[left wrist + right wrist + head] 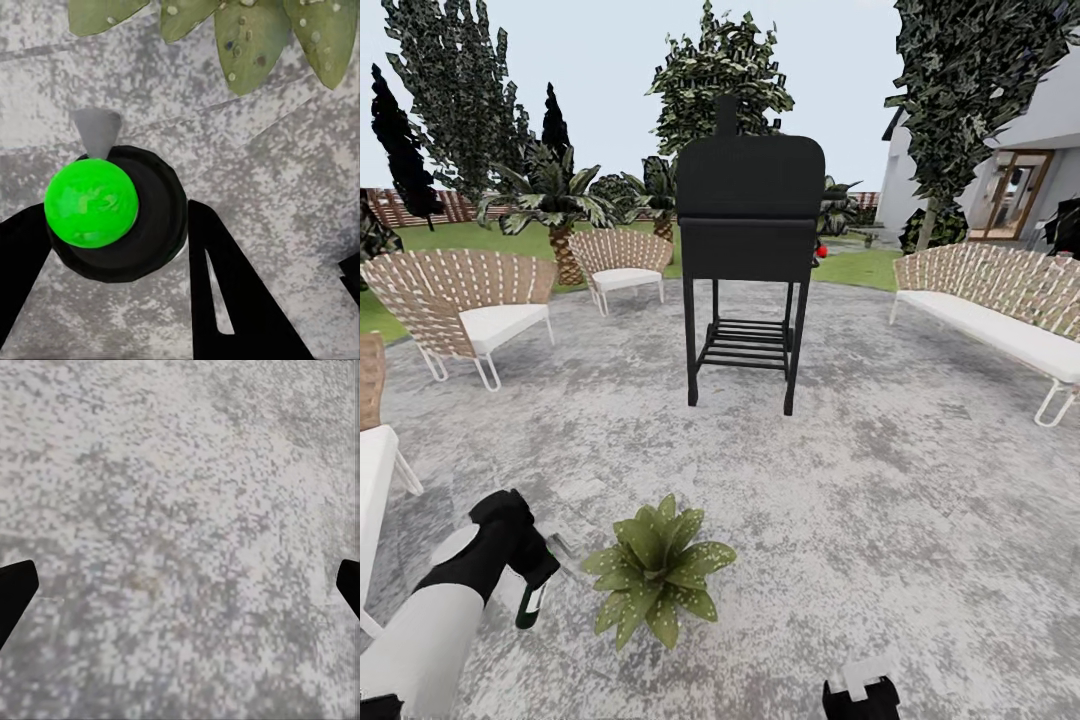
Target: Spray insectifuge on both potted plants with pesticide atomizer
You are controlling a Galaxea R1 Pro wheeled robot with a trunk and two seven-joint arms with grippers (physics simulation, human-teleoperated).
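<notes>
Gripping the pesticide atomizer [112,210] between the left gripper [525,560] fingers, just beside 1 potted plant [658,568] speckled with whitish insectifuge [231,76] on the patio [920,520]. Seemed light, rigid, best held around its slim body; long axis roughly vertical, nozzle toward the leaves. Right gripper [180,585] spread open, empty.

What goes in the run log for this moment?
left gripper: holding dark atomizer | green potted plant: white-specked | right gripper: open over grey patio

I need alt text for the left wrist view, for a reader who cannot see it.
The left pincer grips the pesticide atomizer, a dark round body with a bright green top, over grey paving. Beyond it are green leaves of a potted plant, dotted with whitish specks.
</notes>
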